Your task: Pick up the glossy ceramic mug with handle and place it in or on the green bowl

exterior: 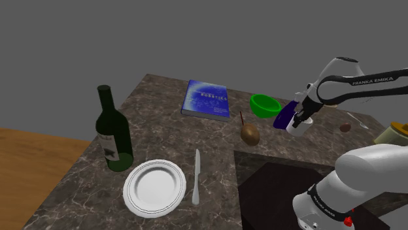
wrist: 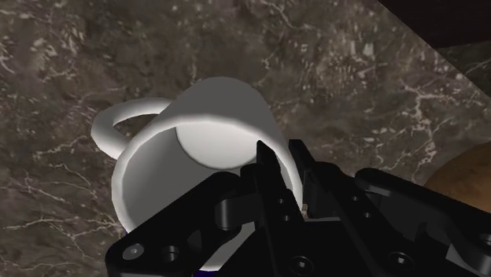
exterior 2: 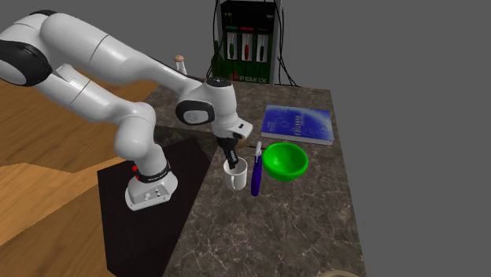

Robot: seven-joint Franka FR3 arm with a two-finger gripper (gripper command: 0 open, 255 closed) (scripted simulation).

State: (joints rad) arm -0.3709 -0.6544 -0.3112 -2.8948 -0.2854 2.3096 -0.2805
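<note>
A white mug (wrist: 204, 134) with a loop handle (wrist: 118, 126) is clasped at its rim by my black gripper (wrist: 285, 177), one finger inside the cup and one outside its wall. In the shoulder view the mug (exterior: 303, 124) hangs under the gripper (exterior: 300, 118), just right of the green bowl (exterior: 265, 104). From the second exterior view the mug (exterior 2: 236, 175) sits at or just above the marble counter, left of the green bowl (exterior 2: 284, 160), with the gripper (exterior 2: 230, 163) shut on its rim. I cannot tell whether the mug touches the counter.
A purple-handled tool (exterior 2: 256, 177) lies between mug and bowl. A blue book (exterior: 206, 99) lies left of the bowl and a brown fruit (exterior: 250, 133) in front of it. A dark bottle (exterior: 112, 131), white plate (exterior: 154, 186) and knife (exterior: 195, 176) stand further left. The black stand (exterior: 288, 189) borders the counter.
</note>
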